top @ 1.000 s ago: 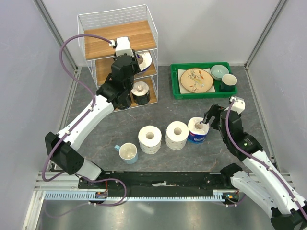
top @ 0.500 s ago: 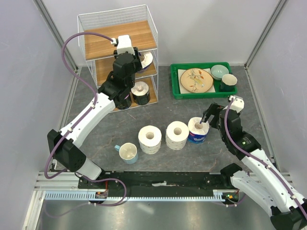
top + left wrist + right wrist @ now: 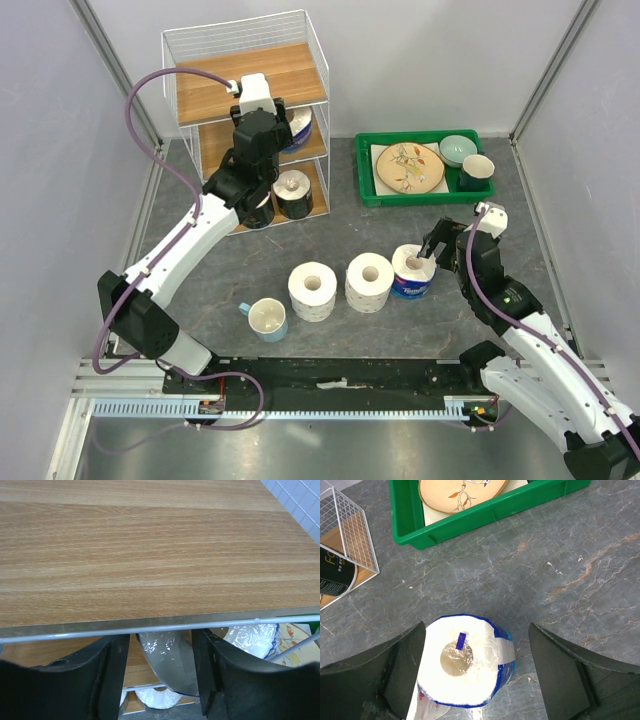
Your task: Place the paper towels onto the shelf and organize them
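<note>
The shelf (image 3: 250,70) stands at the back left. My left gripper (image 3: 280,122) reaches into its middle tier, partly open around a blue-wrapped paper towel roll (image 3: 298,130). In the left wrist view the roll (image 3: 167,655) sits between my fingers (image 3: 112,672) under the top board (image 3: 150,550); the fingertips are hidden. A dark-wrapped roll (image 3: 293,192) stands in the bottom tier; another is mostly hidden by my arm. Two large rolls (image 3: 313,290) (image 3: 369,282) stand on the table. My right gripper (image 3: 432,250) is open above the second blue-wrapped roll (image 3: 411,271), whose top (image 3: 465,667) lies between the fingers (image 3: 560,675).
A green tray (image 3: 365,190) with a plate, a bowl and a cup stands at the back right; its wall also shows in the right wrist view (image 3: 485,515). A pale cup with a blue handle (image 3: 267,318) stands near the front left of the rolls.
My left gripper has opened wider under the top board. My right gripper has barely shifted over its roll.
</note>
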You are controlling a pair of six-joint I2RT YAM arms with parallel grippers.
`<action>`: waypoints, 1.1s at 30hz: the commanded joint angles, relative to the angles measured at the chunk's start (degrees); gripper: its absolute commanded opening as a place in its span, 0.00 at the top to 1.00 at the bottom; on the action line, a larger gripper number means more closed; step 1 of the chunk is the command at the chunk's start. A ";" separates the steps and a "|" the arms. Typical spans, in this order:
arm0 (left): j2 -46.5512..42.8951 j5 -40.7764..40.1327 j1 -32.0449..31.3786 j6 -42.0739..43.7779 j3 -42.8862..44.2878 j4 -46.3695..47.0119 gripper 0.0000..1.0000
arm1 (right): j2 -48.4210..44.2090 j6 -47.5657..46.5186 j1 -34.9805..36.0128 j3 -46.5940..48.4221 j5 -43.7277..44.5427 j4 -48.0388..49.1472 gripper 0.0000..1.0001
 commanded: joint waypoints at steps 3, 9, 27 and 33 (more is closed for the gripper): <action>-2.57 -2.10 1.16 1.60 -1.72 -0.11 0.33 | -0.41 0.62 -0.16 -0.18 0.10 1.35 0.08; -3.81 -2.19 1.42 2.13 -2.42 0.60 0.28 | -0.06 1.06 -0.16 -0.18 -0.07 1.35 0.08; -8.81 -0.17 1.60 1.96 -4.53 2.71 0.27 | -0.15 1.42 -0.24 -0.71 -0.51 1.53 0.09; -17.75 8.53 1.07 -4.10 -11.90 -0.80 0.27 | -1.11 1.76 -0.24 -0.36 0.80 1.36 0.09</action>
